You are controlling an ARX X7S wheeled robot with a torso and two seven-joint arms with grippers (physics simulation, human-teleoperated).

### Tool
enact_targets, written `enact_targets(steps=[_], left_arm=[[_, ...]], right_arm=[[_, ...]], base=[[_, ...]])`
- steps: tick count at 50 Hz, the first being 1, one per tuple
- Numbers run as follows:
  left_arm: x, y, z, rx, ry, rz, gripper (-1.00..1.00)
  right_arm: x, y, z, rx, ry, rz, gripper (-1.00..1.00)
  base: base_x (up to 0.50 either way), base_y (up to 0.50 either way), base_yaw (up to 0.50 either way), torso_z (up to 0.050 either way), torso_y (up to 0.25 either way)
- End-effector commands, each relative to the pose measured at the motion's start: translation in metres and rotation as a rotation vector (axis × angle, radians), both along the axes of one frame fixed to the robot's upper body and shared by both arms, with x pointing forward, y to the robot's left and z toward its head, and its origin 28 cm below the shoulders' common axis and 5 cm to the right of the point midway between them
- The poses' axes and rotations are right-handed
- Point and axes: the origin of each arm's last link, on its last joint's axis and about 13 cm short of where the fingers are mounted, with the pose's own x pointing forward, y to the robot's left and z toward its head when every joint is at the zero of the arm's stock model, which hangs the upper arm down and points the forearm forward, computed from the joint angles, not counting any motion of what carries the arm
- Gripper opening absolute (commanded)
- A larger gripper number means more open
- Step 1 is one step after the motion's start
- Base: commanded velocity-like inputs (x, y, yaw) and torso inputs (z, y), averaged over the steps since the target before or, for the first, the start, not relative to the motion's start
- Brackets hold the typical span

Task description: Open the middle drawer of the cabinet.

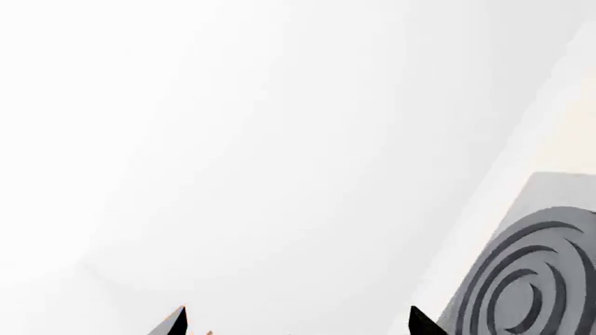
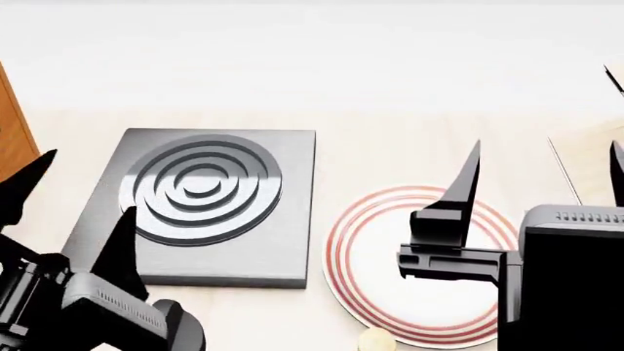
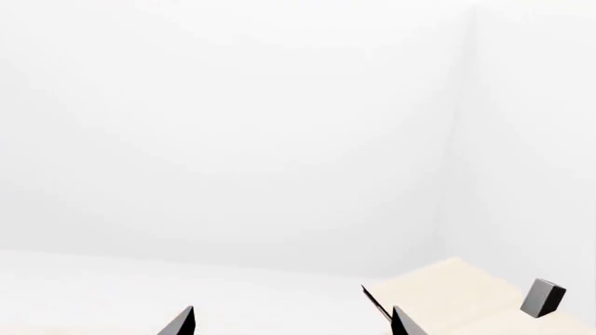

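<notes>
From the head view, I am holding my left claw [image 2: 78, 197] spread over the black hob [image 2: 210, 205] and my right claw [image 2: 546, 172] spread above the red-ringed plate [image 2: 390, 292] on the surface [image 2: 390, 146], while only a sliver of the cabinet [image 2: 12, 131] is showing at the left edge, its middle drawer out of sight. My left wrist view is showing parted fingertips [image 1: 175, 322] beside the hob [image 1: 535, 279]. My right wrist view is showing parted fingertips [image 3: 181, 322] against blank white walls.

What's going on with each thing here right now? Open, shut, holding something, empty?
Left gripper: open, holding nothing.
Right gripper: open, holding nothing.
Hob: flat on the counter, nothing on it.
Plate: flat beside the hob, empty where visible.
Cabinet: only an orange-brown sliver at the edge; its drawers cannot be seen.
</notes>
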Motion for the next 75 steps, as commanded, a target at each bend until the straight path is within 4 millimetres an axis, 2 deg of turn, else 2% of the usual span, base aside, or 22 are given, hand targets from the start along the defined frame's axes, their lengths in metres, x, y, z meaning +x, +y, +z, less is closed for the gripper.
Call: enact_targets(steps=[1, 15, 21, 43, 75], left_arm=[[0.023, 0.015, -0.006, 0.254, 0.05, 0.042, 1.0], [0.051, 0.03, -0.012, 0.371, 0.134, 0.097, 1.0], [0.065, 0.038, -0.018, 0.367, 0.152, 0.138, 1.0], [0.085, 0.057, -0.027, 0.347, 0.19, 0.253, 1.0], [0.095, 0.074, -0.045, 0.401, 0.257, 0.308, 1.0]], right_arm=[[0.001, -0.001, -0.003, 0.001, 0.01, -0.003, 1.0], [0.0, -0.002, -0.005, 0.007, 0.01, -0.008, 1.0], [0.0, -0.002, -0.009, 0.011, 0.015, -0.009, 1.0], [0.0, -0.003, -0.014, 0.018, 0.024, -0.013, 1.0], [0.0, -0.006, -0.016, 0.026, 0.028, -0.022, 1.0]], base=[[0.0, 0.0, 0.0, 0.0, 0.0], [0.0, 0.0, 0.0, 0.0, 0.0], [0.0, 0.0, 0.0, 0.0, 0.0], [0.0, 0.0, 0.0, 0.0, 0.0], [0.0, 0.0, 0.0, 0.0, 0.0]])
